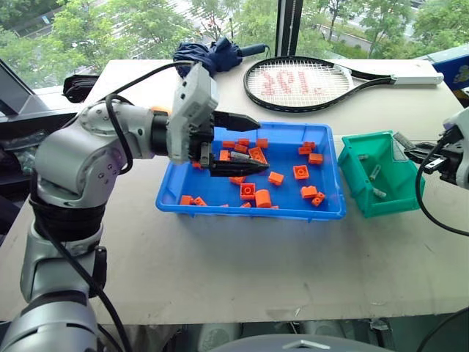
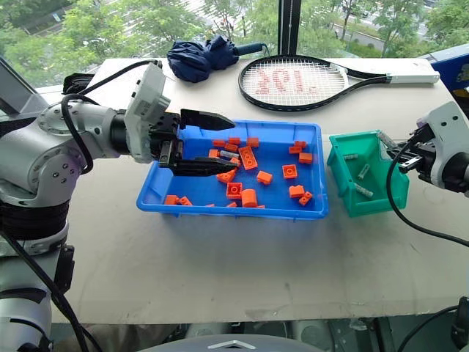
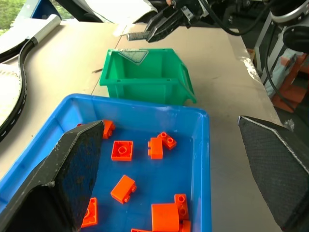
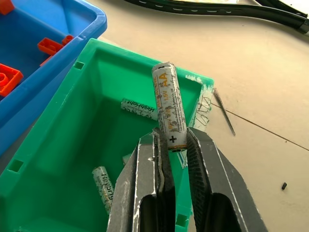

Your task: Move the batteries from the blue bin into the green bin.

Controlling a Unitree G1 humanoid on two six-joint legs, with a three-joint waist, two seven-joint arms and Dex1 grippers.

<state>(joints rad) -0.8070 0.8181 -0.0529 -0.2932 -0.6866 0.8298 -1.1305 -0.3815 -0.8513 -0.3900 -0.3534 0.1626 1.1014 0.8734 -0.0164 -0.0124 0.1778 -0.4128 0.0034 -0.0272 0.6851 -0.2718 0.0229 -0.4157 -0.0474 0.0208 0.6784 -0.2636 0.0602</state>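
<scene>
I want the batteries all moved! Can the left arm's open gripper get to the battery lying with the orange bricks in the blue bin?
Probably yes. The left gripper hangs open right over the blue bin, and the battery lies uncovered among the bricks.

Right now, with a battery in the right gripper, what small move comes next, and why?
Probably open the right gripper: it holds a battery over the green bin, where other batteries already lie, so letting go should drop it inside.
</scene>
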